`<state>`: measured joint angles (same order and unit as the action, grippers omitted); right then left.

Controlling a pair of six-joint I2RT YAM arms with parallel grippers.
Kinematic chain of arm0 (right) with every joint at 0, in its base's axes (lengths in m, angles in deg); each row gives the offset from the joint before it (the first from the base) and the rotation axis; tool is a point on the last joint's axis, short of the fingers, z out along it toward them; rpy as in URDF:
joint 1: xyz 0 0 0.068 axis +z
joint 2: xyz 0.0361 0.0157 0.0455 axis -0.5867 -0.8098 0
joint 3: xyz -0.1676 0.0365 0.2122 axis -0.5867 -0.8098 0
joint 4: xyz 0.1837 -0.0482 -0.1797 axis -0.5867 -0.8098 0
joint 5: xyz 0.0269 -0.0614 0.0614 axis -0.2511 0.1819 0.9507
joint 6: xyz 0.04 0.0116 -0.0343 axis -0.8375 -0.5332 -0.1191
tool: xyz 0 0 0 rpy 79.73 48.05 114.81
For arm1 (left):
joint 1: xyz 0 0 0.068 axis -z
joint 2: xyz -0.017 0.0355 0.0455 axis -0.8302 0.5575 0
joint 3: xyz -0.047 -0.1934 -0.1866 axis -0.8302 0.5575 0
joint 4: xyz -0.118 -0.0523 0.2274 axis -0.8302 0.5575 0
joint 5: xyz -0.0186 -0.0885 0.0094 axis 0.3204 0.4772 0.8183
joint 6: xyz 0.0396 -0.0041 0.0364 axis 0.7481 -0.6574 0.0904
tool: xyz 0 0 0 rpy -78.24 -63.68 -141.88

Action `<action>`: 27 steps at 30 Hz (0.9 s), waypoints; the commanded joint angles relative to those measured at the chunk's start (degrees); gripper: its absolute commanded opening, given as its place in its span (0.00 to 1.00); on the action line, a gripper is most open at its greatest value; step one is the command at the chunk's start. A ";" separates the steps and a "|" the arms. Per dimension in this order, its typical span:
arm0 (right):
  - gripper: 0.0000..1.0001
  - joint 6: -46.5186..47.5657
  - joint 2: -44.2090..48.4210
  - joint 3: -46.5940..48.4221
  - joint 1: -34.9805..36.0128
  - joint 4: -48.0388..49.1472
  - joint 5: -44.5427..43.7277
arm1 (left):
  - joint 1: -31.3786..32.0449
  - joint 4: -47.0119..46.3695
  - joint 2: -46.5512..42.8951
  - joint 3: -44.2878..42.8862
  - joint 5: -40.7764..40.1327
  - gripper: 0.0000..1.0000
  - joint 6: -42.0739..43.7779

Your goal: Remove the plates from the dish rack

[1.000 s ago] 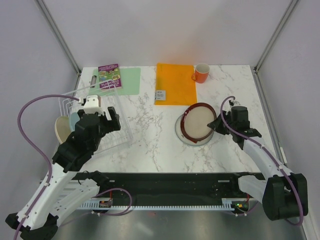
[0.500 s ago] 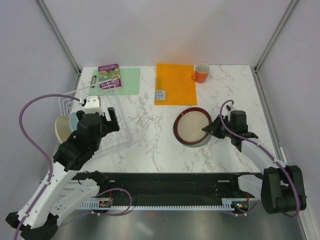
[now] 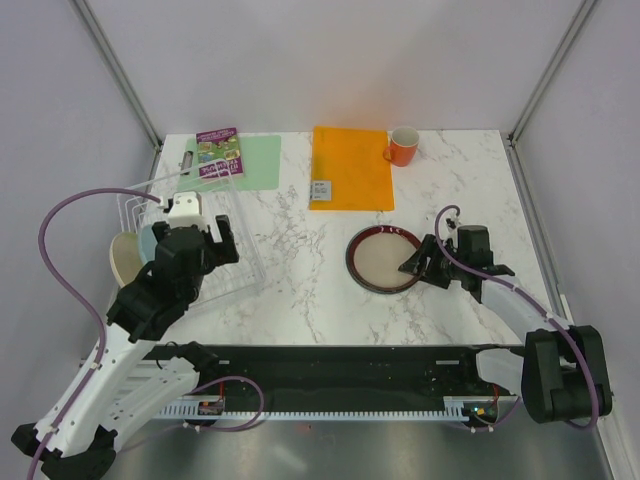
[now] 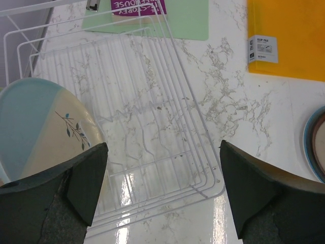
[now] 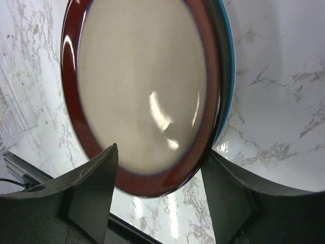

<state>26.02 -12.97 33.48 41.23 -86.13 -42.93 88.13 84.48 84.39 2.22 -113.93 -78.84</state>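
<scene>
Red-rimmed plate lay flat atop a blue-edged plate right of centre on the worktop, the right claw spread at its right edge and best backed off level, while the left claw, spread wide, hovered over the dish rack, whose sprig-patterned plate sat at its left end.

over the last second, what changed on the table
The red-rimmed plate, held tilted by the right gripper, came down flat onto the plate beneath, and the right gripper opened and let it go. The left gripper stayed open above the dish rack, where the two remaining plates did not move.
</scene>
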 commanded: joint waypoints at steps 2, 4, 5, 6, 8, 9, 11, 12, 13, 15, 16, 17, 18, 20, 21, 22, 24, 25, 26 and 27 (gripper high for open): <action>0.75 5.33 1.24 4.20 0.32 -4.99 -3.10 | 0.07 3.60 1.89 -1.70 -6.57 0.98 0.33; 0.78 6.82 1.77 5.25 0.24 -7.45 -4.95 | -0.02 4.49 3.03 -1.88 -9.56 1.00 -0.63; 0.78 7.26 2.12 5.69 0.24 -8.42 -5.74 | -0.02 5.02 3.29 -1.88 -10.35 1.00 -1.16; 0.78 7.62 2.47 6.04 0.24 -9.21 -6.88 | -0.02 5.80 3.47 -1.97 -11.05 1.00 -1.77; 0.80 8.58 3.87 6.92 0.41 -11.06 -9.60 | -0.45 6.51 3.82 -1.80 -13.17 1.00 -3.44; 0.80 8.76 4.40 7.36 0.33 -11.94 -10.57 | -0.63 6.95 4.00 -1.71 -13.78 1.00 -4.06; 0.81 9.55 6.51 8.33 0.24 -13.87 -12.51 | -1.60 6.87 4.43 -1.36 -14.31 1.00 -3.97; 0.81 9.90 7.30 8.68 0.24 -14.40 -12.86 | -2.12 7.21 4.79 -1.18 -14.40 1.00 -4.24; 0.82 10.08 8.09 9.12 0.32 -15.19 -13.30 | -3.08 7.74 4.96 -1.18 -14.40 1.00 -4.59; 0.83 10.43 10.02 9.30 0.32 -15.37 -13.74 | -4.14 8.71 5.67 -0.83 -14.84 1.00 -6.60; 0.83 10.43 10.73 9.39 0.32 -15.46 -13.66 | -5.37 9.23 5.84 -0.57 -14.75 1.00 -6.96; 0.83 10.69 10.91 9.39 0.24 -15.55 -13.31 | -5.99 9.33 6.28 -0.30 -14.84 1.00 -7.40; 0.84 10.96 11.00 9.39 0.32 -15.72 -13.13 | -6.69 9.50 6.63 -0.04 -15.36 1.00 -8.10; 0.84 11.22 11.00 9.30 0.32 -15.90 -12.26 | -8.97 10.46 7.16 -0.04 -15.98 1.00 -9.07; 0.84 11.40 10.91 9.21 0.24 -15.81 -11.99 | -9.77 10.47 7.42 -0.12 -16.16 1.00 -9.33; 0.84 11.57 10.65 9.21 0.32 -15.73 -11.64 | -11.08 10.47 7.51 0.05 -16.25 1.00 -9.51; 0.84 11.84 10.38 9.21 0.32 -15.64 -10.94 | -12.14 10.82 7.60 -0.04 -18.17 1.00 -10.21; 0.84 11.92 10.12 9.30 0.32 -15.64 -10.76 | -13.54 10.73 7.52 -0.04 -18.36 1.00 -10.22; 0.84 11.84 10.12 9.21 0.24 -15.55 -10.50 | -14.34 10.73 7.43 -0.04 -18.36 1.00 -10.04; 0.84 12.01 10.21 9.21 0.32 -15.37 -9.97 | -15.74 10.65 7.17 -0.21 -18.18 1.00 -9.95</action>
<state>36.58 -2.61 40.89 41.40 -101.71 -54.23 75.60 94.76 92.15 2.26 -128.59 -85.42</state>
